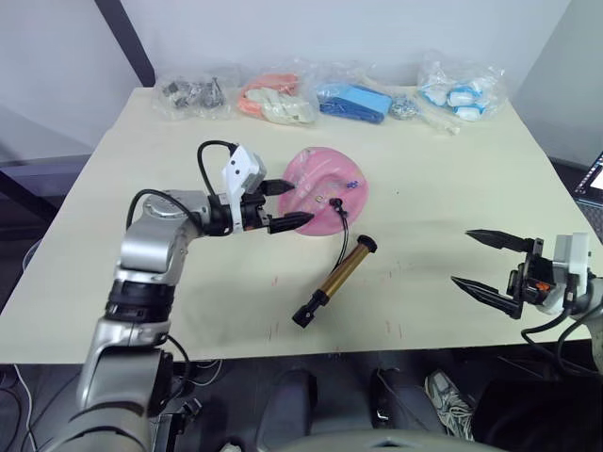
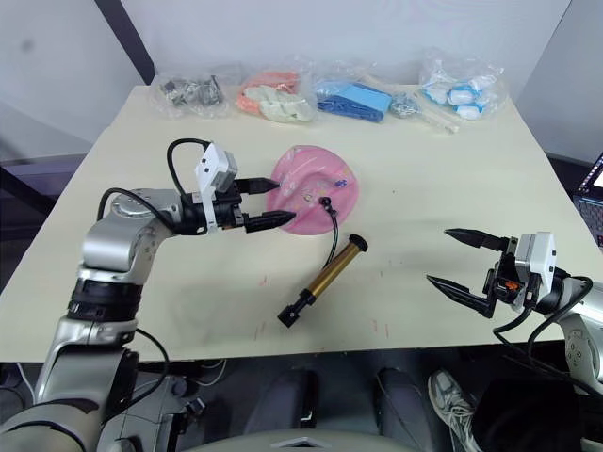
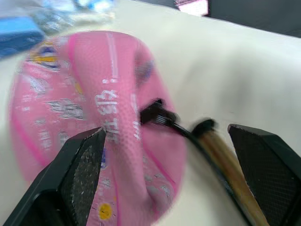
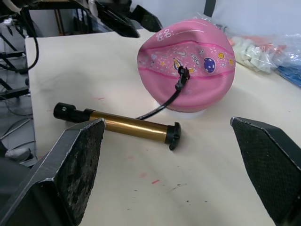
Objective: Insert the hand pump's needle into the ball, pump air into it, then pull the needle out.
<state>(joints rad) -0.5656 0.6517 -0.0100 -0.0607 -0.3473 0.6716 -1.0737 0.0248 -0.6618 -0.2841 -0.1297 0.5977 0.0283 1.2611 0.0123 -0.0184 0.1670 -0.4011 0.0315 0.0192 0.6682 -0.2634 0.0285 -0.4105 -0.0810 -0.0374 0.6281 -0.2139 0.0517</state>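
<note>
L gripper (image 1: 281, 205) has its fingers spread, tips right at the left side of the dented pink ball (image 1: 325, 188), maybe touching it; can't tell for sure. Black hose fitting (image 4: 181, 75) w/ needle sits plugged in the ball's valve, hand pump (image 1: 335, 280) lying on the table (image 1: 424, 273) just in front. R gripper (image 1: 490, 266) hangs agape near table's right front, well apart from pump.

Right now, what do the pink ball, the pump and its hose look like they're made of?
The ball looks like soft rubber: matte, finely pebbled, printed with cartoons, and dented rather than round. The pump seems to be metal, a glossy gold-bronze barrel, with matte black ends that are probably plastic. The hose looks like thin flexible black rubber or plastic, since it curves up to the ball.
</note>
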